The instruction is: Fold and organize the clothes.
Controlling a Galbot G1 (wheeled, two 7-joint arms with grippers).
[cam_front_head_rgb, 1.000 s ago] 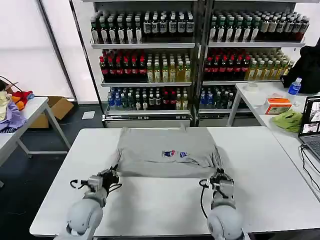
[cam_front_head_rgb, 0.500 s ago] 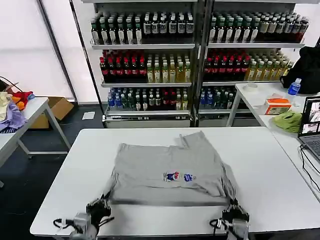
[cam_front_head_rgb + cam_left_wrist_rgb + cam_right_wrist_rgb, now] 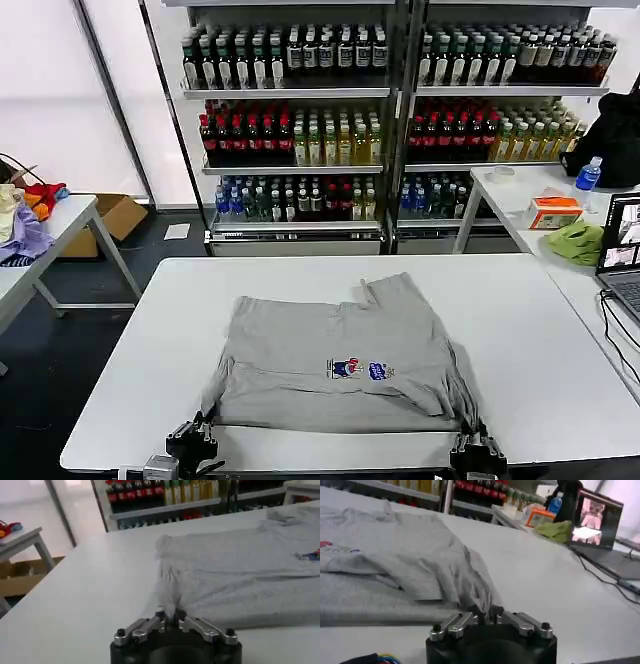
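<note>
Two grippers at work: both at the near edge of the white rectangular table (image 3: pixel 120 400), each clamped on a near corner of the light grey short-sleeved cotton shirt (image 3: pixel 330 345)
Shirt position: lying across the middle of the table, its near hem close to the near edge, the small multicoloured chest print (image 3: pixel 360 369) facing up, one layer lying over another on the robot's right side
Left gripper (image 3: pixel 169 618): fingers pinched narrow on a gathered tuft of grey fabric at the shirt's near left corner; cloth fans out from the pinch
Right gripper (image 3: pixel 485 615): fingers likewise closed on a bunched fold at the near right corner, wrinkles running into the pinch
Step in hand, as I judge it: drawing the shirt flat toward the robot before a fold
Doing it well: keep both pulls even and level so the hem stays parallel to the table edge; keep the cloth low on the surface so it drags smooth; stop before the hem slides off the edge
Risk: the right side is rumpled, so an uneven tug could skew the print and set a crooked crease
Surroundings: shelves of bottles (image 3: pixel 300 110) behind, a laptop (image 3: pixel 620 250) on a side table at the right
</note>
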